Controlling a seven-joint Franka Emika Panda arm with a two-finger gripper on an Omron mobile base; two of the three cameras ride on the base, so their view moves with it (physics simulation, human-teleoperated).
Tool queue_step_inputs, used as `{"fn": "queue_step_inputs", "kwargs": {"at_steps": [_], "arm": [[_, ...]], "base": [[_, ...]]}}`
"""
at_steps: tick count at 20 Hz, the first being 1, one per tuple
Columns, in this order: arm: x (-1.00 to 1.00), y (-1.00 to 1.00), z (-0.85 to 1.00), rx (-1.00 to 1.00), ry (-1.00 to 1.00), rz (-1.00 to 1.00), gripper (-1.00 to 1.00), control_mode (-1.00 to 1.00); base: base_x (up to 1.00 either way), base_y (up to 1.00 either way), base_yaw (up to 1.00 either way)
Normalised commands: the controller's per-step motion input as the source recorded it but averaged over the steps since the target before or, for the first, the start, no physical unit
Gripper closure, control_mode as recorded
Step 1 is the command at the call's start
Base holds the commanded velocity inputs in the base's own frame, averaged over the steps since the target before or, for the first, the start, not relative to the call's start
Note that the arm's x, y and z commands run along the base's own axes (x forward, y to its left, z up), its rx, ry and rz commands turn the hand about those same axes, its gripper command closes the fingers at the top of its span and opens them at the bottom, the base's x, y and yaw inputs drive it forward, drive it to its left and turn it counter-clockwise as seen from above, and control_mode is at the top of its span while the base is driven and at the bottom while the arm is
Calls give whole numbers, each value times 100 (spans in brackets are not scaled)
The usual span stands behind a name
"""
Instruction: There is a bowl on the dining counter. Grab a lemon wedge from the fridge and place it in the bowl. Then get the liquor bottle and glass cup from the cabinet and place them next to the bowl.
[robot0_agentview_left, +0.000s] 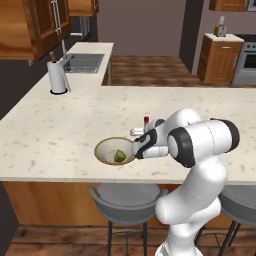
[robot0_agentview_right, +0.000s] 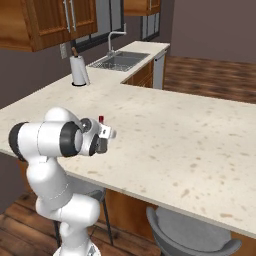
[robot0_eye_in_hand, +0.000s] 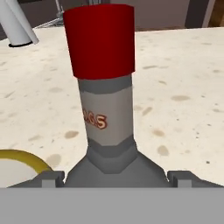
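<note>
in the left base view the white arm rises from the lower right and bends over the front edge of the dining counter (robot0_agentview_left: 60, 135), a long beige speckled top on a wooden base, with a grey stool (robot0_agentview_left: 127, 199) under its edge. the bowl (robot0_agentview_left: 106, 146) stands near this front edge, and a green lemon wedge (robot0_agentview_left: 120, 156) lies inside it. the gripper (robot0_agentview_left: 136, 133) is just to the right of the bowl, and the red cap of the liquor bottle (robot0_agentview_left: 146, 120) shows above the hand. farther back on the left a paper towel roll (robot0_agentview_left: 57, 77) stands upright, behind it is a sink (robot0_agentview_left: 82, 62), and the cabinet (robot0_agentview_left: 37, 22) hangs at the upper left. in the right base view the arm rises from the lower left, the gripper (robot0_agentview_right: 111, 133) points over the counter (robot0_agentview_right: 190, 135), and the small red cap of the bottle (robot0_agentview_right: 101, 119) shows just above the hand. the paper towel roll (robot0_agentview_right: 78, 70) and the sink (robot0_agentview_right: 120, 60) are far behind, with the cabinet (robot0_agentview_right: 50, 20) above them. in the hand view the liquor bottle (robot0_eye_in_hand: 105, 118) stands upright on the counter (robot0_eye_in_hand: 179, 78), very close, with a red cap, a grey neck and orange letters. the two fingertips (robot0_eye_in_hand: 52, 178) stand wide apart on both sides of the bottle shoulder; whether they touch it i cannot tell. the rim of the bowl (robot0_eye_in_hand: 28, 159) is at the lower left, just beside the bottle.
</note>
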Motion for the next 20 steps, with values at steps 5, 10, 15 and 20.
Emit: {"fn": "queue_step_inputs", "kwargs": {"at_steps": [5,10,15,20], "arm": [[-36,0,17,0,-12,0,-100,-100],[-1,0,38,0,-12,0,-100,-100],[0,0,60,0,-16,0,-100,-100],[-3,0,67,0,-16,0,-100,-100]], "base": [[0,0,0],[0,0,0],[0,0,0],[0,0,0]]}}
